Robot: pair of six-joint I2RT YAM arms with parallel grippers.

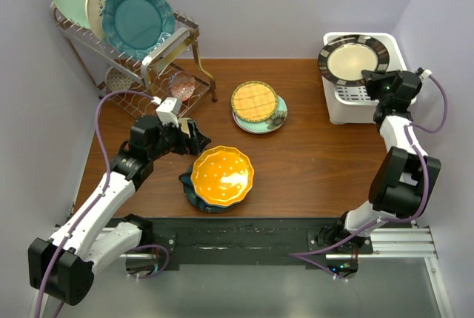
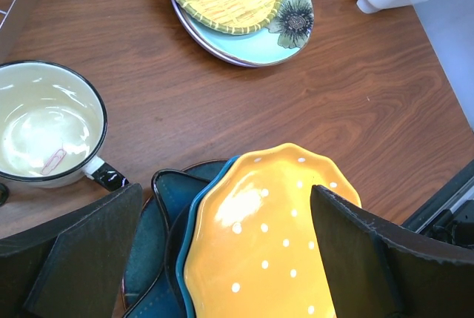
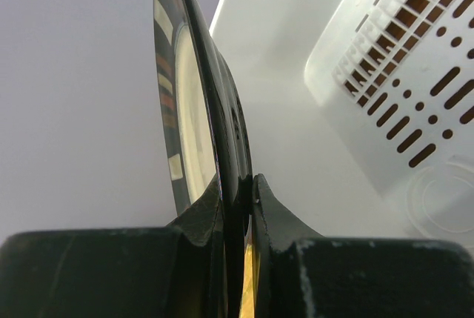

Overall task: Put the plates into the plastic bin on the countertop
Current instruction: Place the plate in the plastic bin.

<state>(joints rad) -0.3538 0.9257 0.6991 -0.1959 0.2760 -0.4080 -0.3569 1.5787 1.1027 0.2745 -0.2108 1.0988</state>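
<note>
Top external: right gripper clenched on rim of black-rimmed cream plate, upper right, over white plastic bin, likely for lowering in. Left gripper spread wide, empty, poised beside orange dotted plate.

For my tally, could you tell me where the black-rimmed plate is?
The black-rimmed plate is far right in the top view, its rim held by the right gripper over the plastic bin.

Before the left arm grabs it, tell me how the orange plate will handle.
The orange plate looks rigid, so it probably won't flex. Its glossy glare suggests a slick surface that could slip in a rim pinch. It rests off-centre on the teal plates, so a push would likely slide or rock it.
</note>
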